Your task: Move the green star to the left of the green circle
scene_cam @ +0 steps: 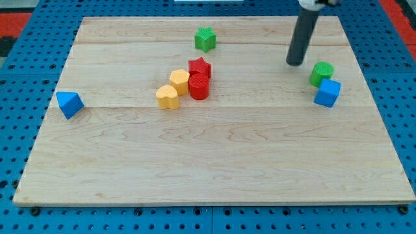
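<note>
The green star sits near the view's top, a little left of centre. The green circle sits at the view's right, touching the blue cube just below it. My tip rests on the board just left of and slightly above the green circle, with a small gap between them. The tip is far to the right of the green star.
A red star, red cylinder, yellow hexagon and yellow heart cluster below the green star. A blue triangle lies at the view's left edge of the wooden board.
</note>
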You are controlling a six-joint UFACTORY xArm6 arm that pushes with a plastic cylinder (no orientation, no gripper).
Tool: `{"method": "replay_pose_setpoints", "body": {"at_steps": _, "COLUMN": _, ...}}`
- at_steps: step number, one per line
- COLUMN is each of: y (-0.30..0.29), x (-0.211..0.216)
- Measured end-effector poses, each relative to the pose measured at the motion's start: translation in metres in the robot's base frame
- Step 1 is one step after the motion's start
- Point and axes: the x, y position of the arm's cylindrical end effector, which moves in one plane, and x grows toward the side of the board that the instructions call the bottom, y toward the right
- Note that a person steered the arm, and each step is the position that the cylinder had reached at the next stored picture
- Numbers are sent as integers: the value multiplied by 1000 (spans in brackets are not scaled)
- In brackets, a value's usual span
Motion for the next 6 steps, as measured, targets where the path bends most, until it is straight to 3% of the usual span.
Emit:
{"method": "replay_pose_setpoints", "body": {"at_steps": 1, "y": -62, "x": -88}}
{"method": "replay_pose_setpoints", "body": {"at_steps": 2, "y": -165, "x": -106}}
{"method": "replay_pose_setpoints", "body": {"at_steps": 3, "y": -194, "x": -38}}
{"method": "replay_pose_setpoints", "body": {"at_steps": 4, "y": -92, "x": -6}}
{"method": "replay_pose_setpoints", "body": {"at_steps": 5, "y": -110, "x": -29}}
{"method": "replay_pose_setpoints", "body": {"at_steps": 6, "y": -69, "x": -42}}
